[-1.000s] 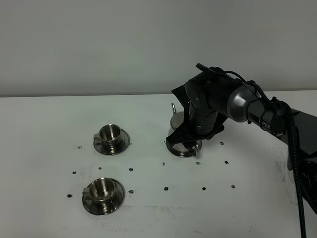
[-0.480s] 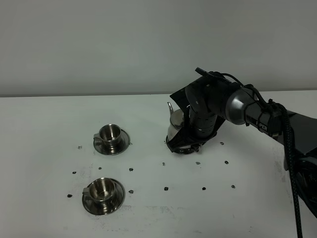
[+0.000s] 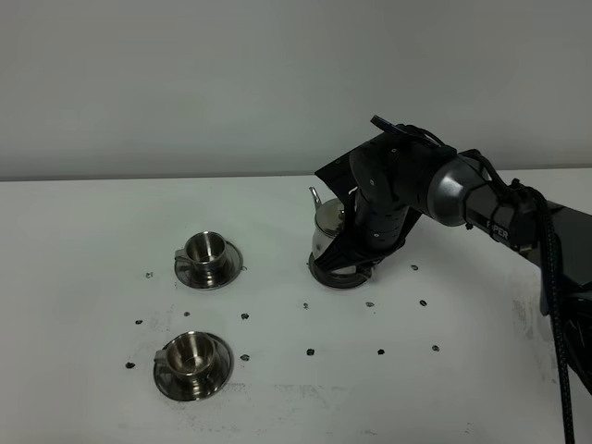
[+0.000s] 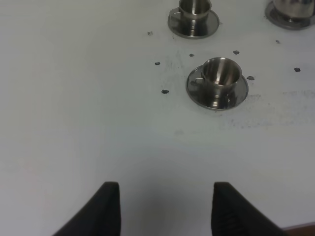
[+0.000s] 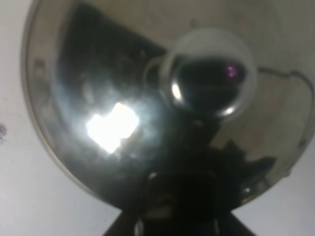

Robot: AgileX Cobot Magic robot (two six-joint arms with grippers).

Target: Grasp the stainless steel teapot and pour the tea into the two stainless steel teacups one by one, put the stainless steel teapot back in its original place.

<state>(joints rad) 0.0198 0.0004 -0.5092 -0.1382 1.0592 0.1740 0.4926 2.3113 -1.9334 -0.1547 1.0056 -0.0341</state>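
Two pincers, taken in turn.

Right pincer (image 5: 178,196): its dark fingers come together at the lid's edge on the handle side, clamped on the shiny stainless steel teapot (image 3: 326,231). The grip point itself is dark and blurred in the right wrist view. The pot's flat mirror-bright lid (image 5: 98,98) fills that view, with the round knob (image 5: 211,81) off centre.

From the high camera, the black right arm (image 3: 398,194) reaches in from the right and hides the pot's handle side. Only the body, the lid edge and the thin curved spout (image 3: 315,195) show, and the spout points up and to the left. Directly beneath the pot lies a flat round steel saucer (image 3: 344,280) with no cup. Whether the pot's base touches it cannot be told.

Left pincer (image 4: 165,211): two black fingers are spread wide with nothing between them, over the bare white table (image 4: 74,123). It is not seen from the high camera.

Well apart from the pot, toward the left of the table, are the farther small steel teacup (image 3: 205,247) and the nearer small steel teacup (image 3: 191,351). Each stands upright on its own round saucer, its tiny handle to the left. The left wrist view shows both cups ahead of the open fingers.

Small dark specks (image 3: 310,351) lie scattered on the table between the cups and the pot.
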